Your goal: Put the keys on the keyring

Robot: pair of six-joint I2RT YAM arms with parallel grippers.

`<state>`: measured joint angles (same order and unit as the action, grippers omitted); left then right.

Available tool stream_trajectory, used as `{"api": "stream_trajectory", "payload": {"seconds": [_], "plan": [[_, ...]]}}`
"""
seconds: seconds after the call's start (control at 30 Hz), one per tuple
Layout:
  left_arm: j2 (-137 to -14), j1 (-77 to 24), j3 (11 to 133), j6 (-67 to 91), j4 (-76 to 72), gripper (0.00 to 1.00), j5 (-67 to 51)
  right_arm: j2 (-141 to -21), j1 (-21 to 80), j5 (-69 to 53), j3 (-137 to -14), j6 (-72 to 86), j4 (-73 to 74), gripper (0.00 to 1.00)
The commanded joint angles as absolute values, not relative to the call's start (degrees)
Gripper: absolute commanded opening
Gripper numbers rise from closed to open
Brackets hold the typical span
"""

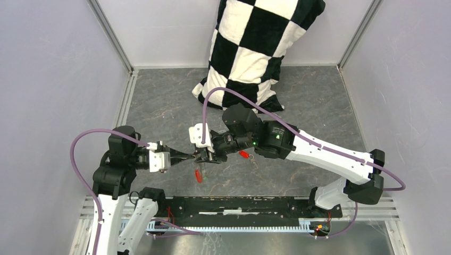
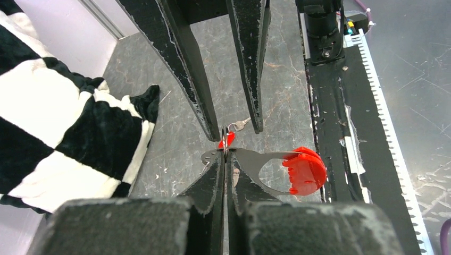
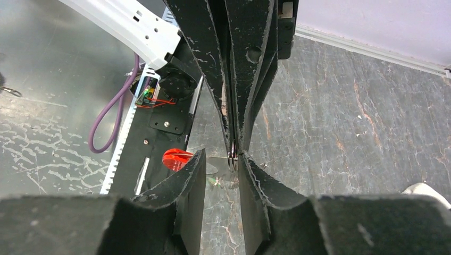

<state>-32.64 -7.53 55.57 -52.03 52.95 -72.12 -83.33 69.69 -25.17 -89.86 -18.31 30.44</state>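
My left gripper (image 2: 224, 154) is shut on the thin wire ring of the keyring (image 3: 232, 154) and holds it above the table. Its red-and-grey fob (image 2: 303, 170) hangs to one side and shows below the fingers in the top view (image 1: 198, 174). My right gripper (image 3: 220, 156) faces the left one tip to tip, its jaws apart on either side of the ring, and its right fingertip (image 3: 243, 159) is close to the wire. A small green glint of the green key (image 3: 215, 181) shows just under the ring. The red key (image 1: 244, 154) lies on the table under the right wrist.
A black-and-white checkered cushion (image 1: 255, 48) leans against the back wall. A black rail (image 1: 239, 204) with the arm bases runs along the near edge. Grey walls (image 1: 48, 79) close in both sides.
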Motion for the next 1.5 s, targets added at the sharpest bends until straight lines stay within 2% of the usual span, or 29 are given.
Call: {"api": "stream_trajectory", "payload": {"seconds": [0.0,0.13,0.57,0.63,0.7,0.87,0.9,0.97,1.03,1.13,1.23,1.47], "plan": [[-33.14,-7.69,57.74,-56.09,54.18,0.02,-73.48,-82.94,70.03,-24.52,-92.77,-18.72,28.75,0.34],[-33.13,-7.74,57.51,-55.87,54.18,0.02,-73.69,-83.42,70.07,-24.13,-92.98,-18.54,27.91,0.33],[-32.87,-7.85,57.57,-55.81,54.22,0.02,-73.65,-85.52,70.35,-22.95,-94.38,-18.54,28.93,0.18],[-32.81,-7.91,57.65,-55.76,54.23,0.02,-73.65,-85.66,70.40,-22.68,-94.73,-18.98,29.54,0.12],[-32.74,-7.91,57.66,-55.72,54.17,0.02,-73.65,-85.52,70.42,-22.38,-94.68,-19.41,29.62,0.01],[-32.61,-7.91,57.82,-55.30,54.31,0.02,-74.10,-83.64,70.50,-21.07,-91.89,-19.20,26.45,0.00],[-32.61,-7.91,58.02,-55.04,54.32,0.05,-74.24,-82.79,70.46,-20.50,-90.60,-18.87,24.61,0.00],[-32.68,-7.91,58.51,-54.01,54.31,0.19,-74.49,-80.40,70.47,-20.52,-86.37,-18.14,19.99,0.00],[-32.86,-7.91,59.34,-52.11,54.27,0.40,-74.81,-77.41,70.25,-20.75,-80.98,-16.28,12.20,0.00],[-32.56,-7.91,60.12,-45.28,50.83,0.53,-73.96,-72.71,69.29,-21.29,-73.22,-12.87,-0.28,0.00],[-32.09,-7.93,61.10,-41.88,49.56,0.54,-71.59,-68.92,68.22,-21.88,-65.85,-8.93,-13.14,0.00],[-31.41,-7.91,60.05,-30.21,44.11,0.45,-70.74,-66.92,66.80,-25.16,-54.27,3.44,-42.73,0.00]]}}
